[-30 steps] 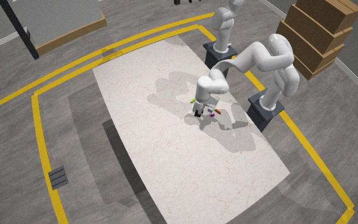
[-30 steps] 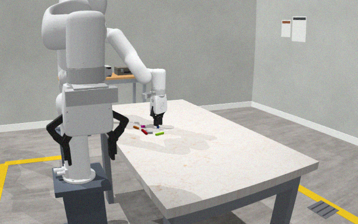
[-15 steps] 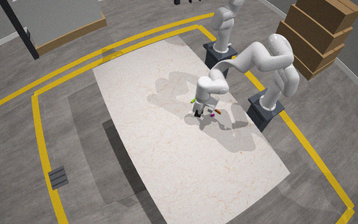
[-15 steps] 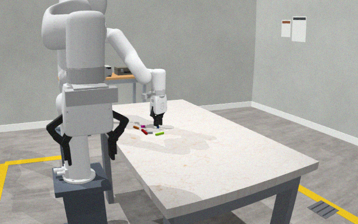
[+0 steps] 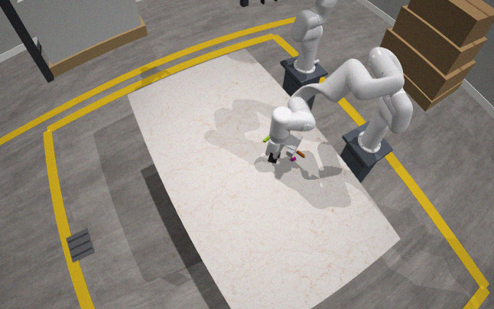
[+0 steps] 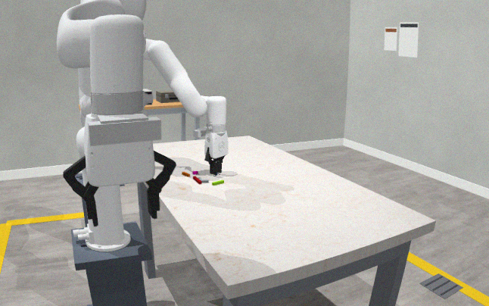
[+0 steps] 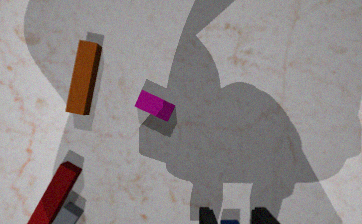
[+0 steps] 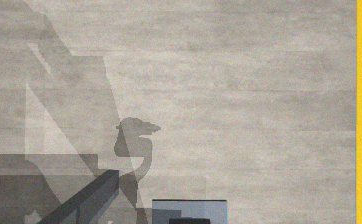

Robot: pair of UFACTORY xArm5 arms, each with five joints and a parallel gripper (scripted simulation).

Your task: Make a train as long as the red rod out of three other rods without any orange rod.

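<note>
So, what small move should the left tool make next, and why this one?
I would probably close the left tool gently on the blue rod. The rod shows between its fingertips, with a gap beside it, so it does not look gripped. Blue is allowed for the train. How high the fingertips are over the table, I cannot tell.
</note>
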